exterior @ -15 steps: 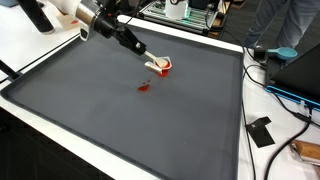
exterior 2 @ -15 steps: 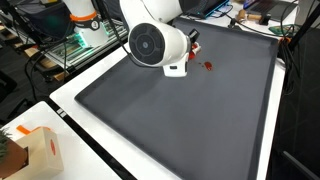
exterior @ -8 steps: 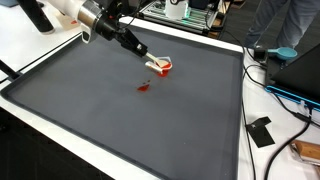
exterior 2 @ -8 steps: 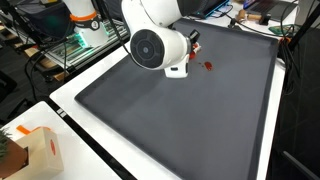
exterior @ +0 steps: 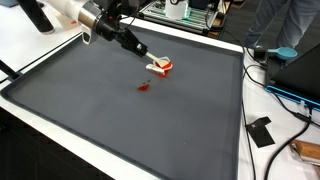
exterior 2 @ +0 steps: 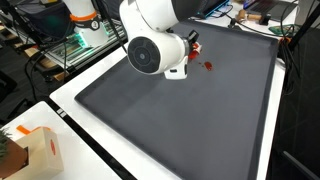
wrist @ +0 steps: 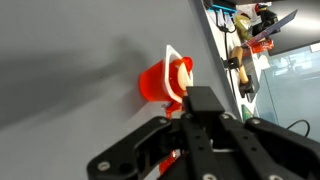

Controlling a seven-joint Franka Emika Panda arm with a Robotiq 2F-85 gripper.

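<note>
You are holding the gripper (exterior: 147,59) low over the gray mat (exterior: 110,130), toward the mat's eleven o'clock area in an exterior view, with the arm reaching in from the upper left. A small red scrap (exterior: 143,87) is lying on the mat at about six o'clock from the fingertips, near but apart from them. Right at the fingertips, at four o'clock from them, the red cup (exterior: 161,67) with its white rim is sitting. In the wrist view one dark finger (wrist: 200,100) is overlapping the cup's edge. The jaws are standing narrow, yet I cannot tell whether they are actually clamping it. Off the mat at three o'clock, cables (exterior: 285,95) are trailing over the white table (exterior: 290,125), and a black block (exterior: 260,131) is lying at four o'clock.
</note>
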